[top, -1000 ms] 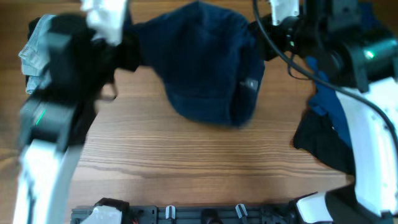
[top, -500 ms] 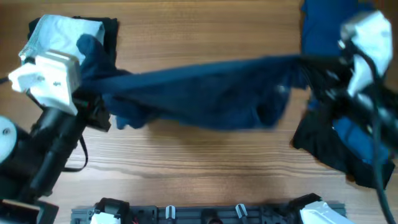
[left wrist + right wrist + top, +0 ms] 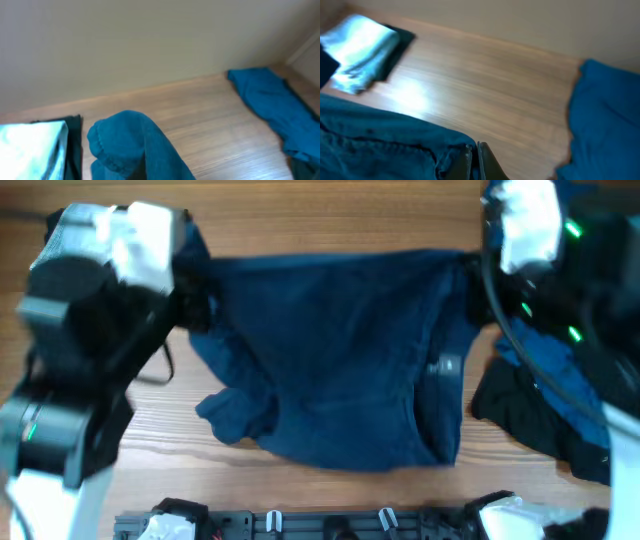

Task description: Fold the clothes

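Both arms are up along the far edge of the table [image 3: 330, 210], and the navy garment [image 3: 340, 360] is strung between them. Its top edge is pulled nearly straight, and the rest swings toward the near edge and hangs in the air above the wood.

The right hand [image 3: 476, 159] is pinched tight on one top corner, fingers together with fabric caught between them. The left hand [image 3: 190, 282] looks clamped on the other corner. Its fingers are buried under a bunched roll of cloth in the wrist view, so I'm judging that from the taut edge.

This reads as the spreading-out step, early in the fold. To do it well, both hands should come down level and together, keeping tension across the top edge so the cloth settles flat.

Watch the crumpled flap [image 3: 235, 415] on the left side, which will want smoothing before any crease goes in.

There's clutter to stay clear of:
- the black cloth [image 3: 515, 415] and bright blue cloth [image 3: 270, 100] by the right edge
- the folded pale cloth [image 3: 30, 145] in the far left corner
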`<state>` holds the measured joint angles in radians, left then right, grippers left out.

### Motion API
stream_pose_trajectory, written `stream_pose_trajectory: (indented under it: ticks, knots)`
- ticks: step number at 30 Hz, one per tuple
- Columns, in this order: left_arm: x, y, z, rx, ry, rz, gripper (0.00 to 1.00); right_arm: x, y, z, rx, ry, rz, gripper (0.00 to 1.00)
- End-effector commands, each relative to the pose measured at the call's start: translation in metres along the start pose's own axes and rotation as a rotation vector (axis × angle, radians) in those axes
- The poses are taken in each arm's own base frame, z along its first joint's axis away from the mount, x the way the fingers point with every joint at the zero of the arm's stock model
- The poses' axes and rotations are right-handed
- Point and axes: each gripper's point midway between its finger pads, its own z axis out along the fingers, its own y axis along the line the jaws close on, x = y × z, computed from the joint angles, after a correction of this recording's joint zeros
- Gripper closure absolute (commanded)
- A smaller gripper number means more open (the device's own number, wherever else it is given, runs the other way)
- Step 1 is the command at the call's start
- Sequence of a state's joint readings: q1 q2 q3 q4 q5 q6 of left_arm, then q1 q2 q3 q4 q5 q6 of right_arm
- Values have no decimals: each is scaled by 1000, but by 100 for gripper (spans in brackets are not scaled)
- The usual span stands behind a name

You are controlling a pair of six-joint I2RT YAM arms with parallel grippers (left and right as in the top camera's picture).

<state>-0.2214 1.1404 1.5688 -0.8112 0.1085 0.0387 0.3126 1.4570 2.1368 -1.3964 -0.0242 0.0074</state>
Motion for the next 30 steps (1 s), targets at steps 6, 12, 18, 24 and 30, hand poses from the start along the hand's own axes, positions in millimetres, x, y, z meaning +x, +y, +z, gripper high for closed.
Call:
stream_pose_trajectory:
  ticks: [6, 12, 18, 24, 30]
  knots:
    - [28, 23, 110, -46, 128, -41, 96, 9, -99, 125, 151, 186, 191, 96]
    - [54, 35, 190, -59, 161, -39, 96, 30, -144, 219, 114, 257, 278, 96]
    - [91, 52, 268, -99, 164, -36, 96, 53, -175, 309, 142, 266, 263, 96]
    - [118, 63, 312, -125, 152, -34, 0, 81, -199, 372, 169, 264, 289, 92]
    - [117, 86, 309, -217, 144, -37, 0, 79, -225, 375, 208, 215, 376, 1]
